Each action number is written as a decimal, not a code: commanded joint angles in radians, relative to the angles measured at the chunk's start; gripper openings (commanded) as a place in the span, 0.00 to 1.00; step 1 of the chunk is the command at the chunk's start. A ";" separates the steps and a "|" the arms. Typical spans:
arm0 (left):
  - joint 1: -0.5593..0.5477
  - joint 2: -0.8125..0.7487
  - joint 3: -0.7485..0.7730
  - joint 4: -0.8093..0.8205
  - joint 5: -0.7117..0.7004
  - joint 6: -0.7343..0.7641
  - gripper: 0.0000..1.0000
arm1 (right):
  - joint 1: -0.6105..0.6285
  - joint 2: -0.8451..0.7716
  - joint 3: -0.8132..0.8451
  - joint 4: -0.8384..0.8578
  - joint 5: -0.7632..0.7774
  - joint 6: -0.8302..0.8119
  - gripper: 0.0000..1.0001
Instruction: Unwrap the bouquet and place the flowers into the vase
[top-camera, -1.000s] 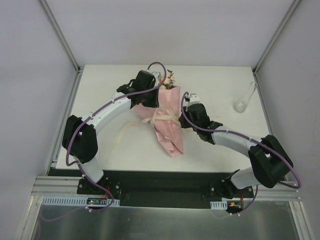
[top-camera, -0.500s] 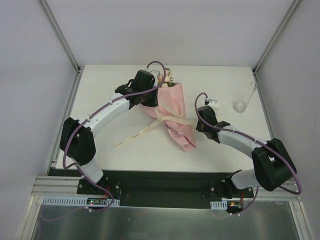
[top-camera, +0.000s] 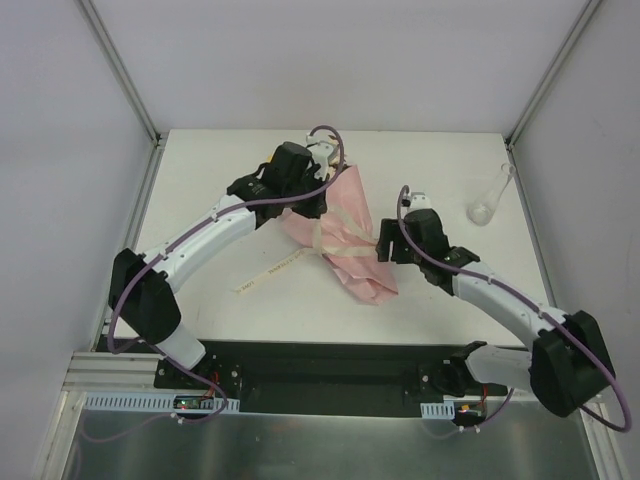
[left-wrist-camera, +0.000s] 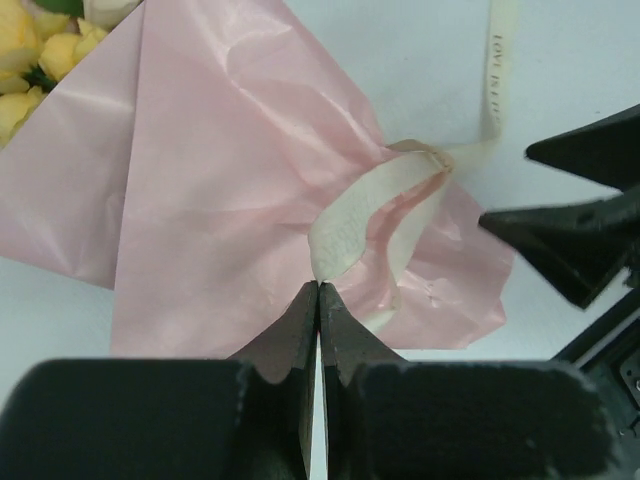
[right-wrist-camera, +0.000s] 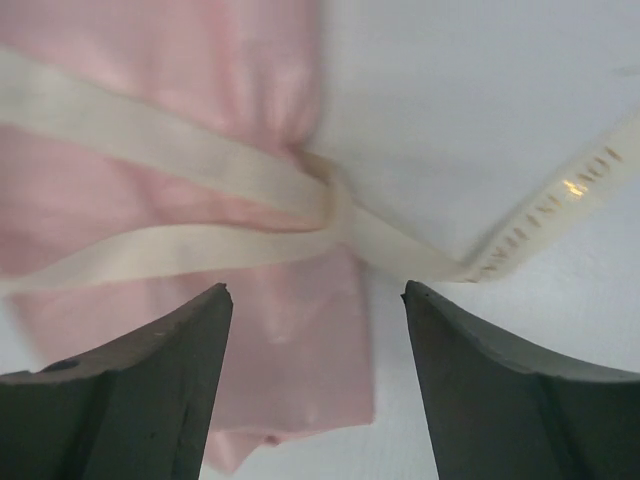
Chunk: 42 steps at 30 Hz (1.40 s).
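Across the white table (top-camera: 430, 150), the bouquet (top-camera: 345, 240) lies flat near the middle. Its wide end points toward the far edge and its narrow tip toward the near edge. Its pink wrap (left-wrist-camera: 230, 190) is closed around the stems.

The left gripper (left-wrist-camera: 318, 290) reaches over the bouquet's wide end, its fingers pressed fully together. Their tips pinch the ribbon loop, holding it up above the wrap.

The right gripper (right-wrist-camera: 315, 290) sits just beside the bouquet's right edge. Its jaws are spread apart and hold nothing, and the ribbon's knot lies ahead of the gap between them.

The cream ribbon (right-wrist-camera: 200, 170) is tied around the bouquet's waist. One printed tail trails left across the table and a shorter one runs out to the right.

The vase (top-camera: 487, 205), clear glass, stands near the table's right edge, well apart from the bouquet.

Of the flowers (left-wrist-camera: 30, 50), only a few yellow blooms and a white one show, at the wrap's open end.
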 joint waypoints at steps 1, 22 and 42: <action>-0.028 -0.098 -0.013 0.061 0.078 0.055 0.00 | 0.080 -0.126 0.054 0.083 -0.288 -0.117 0.73; -0.029 -0.263 0.224 -0.037 0.032 -0.017 0.00 | 0.139 0.114 -0.070 0.239 -0.260 0.097 0.27; -0.029 -0.555 0.754 -0.080 -0.553 0.490 0.00 | 0.128 0.097 -0.064 0.224 -0.221 0.074 0.31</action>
